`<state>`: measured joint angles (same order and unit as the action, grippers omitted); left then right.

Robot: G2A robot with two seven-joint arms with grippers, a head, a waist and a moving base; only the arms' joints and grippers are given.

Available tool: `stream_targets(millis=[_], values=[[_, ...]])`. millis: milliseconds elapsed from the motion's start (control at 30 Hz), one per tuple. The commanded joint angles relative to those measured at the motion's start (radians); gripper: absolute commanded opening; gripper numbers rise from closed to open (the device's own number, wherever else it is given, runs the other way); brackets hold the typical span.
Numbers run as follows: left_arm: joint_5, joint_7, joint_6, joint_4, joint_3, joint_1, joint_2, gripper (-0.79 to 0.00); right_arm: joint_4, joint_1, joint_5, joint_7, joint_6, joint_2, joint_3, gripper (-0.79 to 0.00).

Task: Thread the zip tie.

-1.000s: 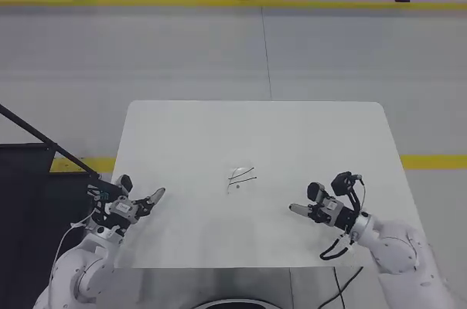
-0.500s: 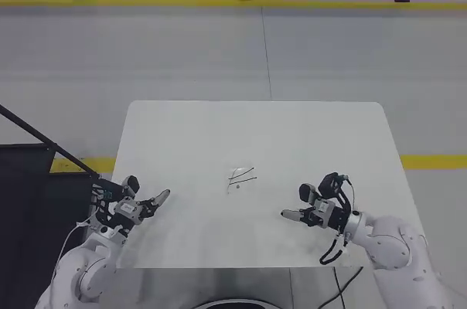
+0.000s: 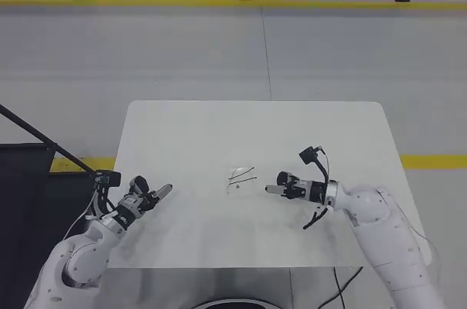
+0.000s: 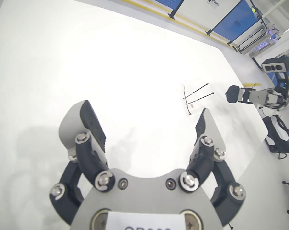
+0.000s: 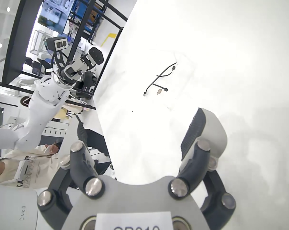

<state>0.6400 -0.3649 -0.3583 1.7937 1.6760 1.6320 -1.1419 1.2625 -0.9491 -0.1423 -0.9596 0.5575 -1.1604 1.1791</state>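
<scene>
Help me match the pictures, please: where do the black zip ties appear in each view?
Top view: the zip ties lie near the middle of the table, just off the right gripper.
Left wrist view: the zip ties lie beyond the open left gripper, beside the right gripper.
Right wrist view: the zip ties lie on the table ahead of the open fingers.
Shared landmark: the right gripper, close to the ties.

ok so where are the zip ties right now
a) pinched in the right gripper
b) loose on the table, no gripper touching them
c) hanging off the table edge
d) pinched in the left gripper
b: the zip ties lie on the table, with the left gripper and right gripper both open and apart from them.
</scene>
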Motion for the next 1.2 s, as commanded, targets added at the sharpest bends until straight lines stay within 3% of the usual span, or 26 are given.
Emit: stream_targets(millis=[0,233,433,533,900,1033,1167], values=[[0.001,-0.009,0.011,0.001,0.005,-0.001,0.001,0.000,-0.052,0.041,0.009,-0.010,0.001,-0.006,-0.028,-0.049],[0.001,-0.009,0.011,0.001,0.005,-0.001,0.001,0.000,-0.179,0.141,0.011,-0.009,-0.009,-0.030,-0.113,-0.231],[0.001,-0.009,0.011,0.001,0.005,-0.001,0.001,0.000,-0.243,0.196,0.012,-0.002,-0.018,-0.050,-0.170,-0.332],[0.001,-0.009,0.011,0.001,0.005,-0.001,0.001,0.000,-0.269,0.217,0.015,-0.002,-0.022,-0.058,-0.193,-0.468],[0.001,-0.009,0.011,0.001,0.005,-0.001,0.001,0.000,-0.351,0.276,0.034,-0.003,-0.046,-0.081,-0.244,-0.471],[0.001,-0.009,0.011,0.001,0.005,-0.001,0.001,0.000,-0.371,0.289,0.047,-0.001,-0.047,-0.087,-0.253,-0.548],[0.001,-0.009,0.011,0.001,0.005,-0.001,0.001,0.000,-0.383,0.298,0.059,-0.006,-0.045,-0.093,-0.263,-0.570]])
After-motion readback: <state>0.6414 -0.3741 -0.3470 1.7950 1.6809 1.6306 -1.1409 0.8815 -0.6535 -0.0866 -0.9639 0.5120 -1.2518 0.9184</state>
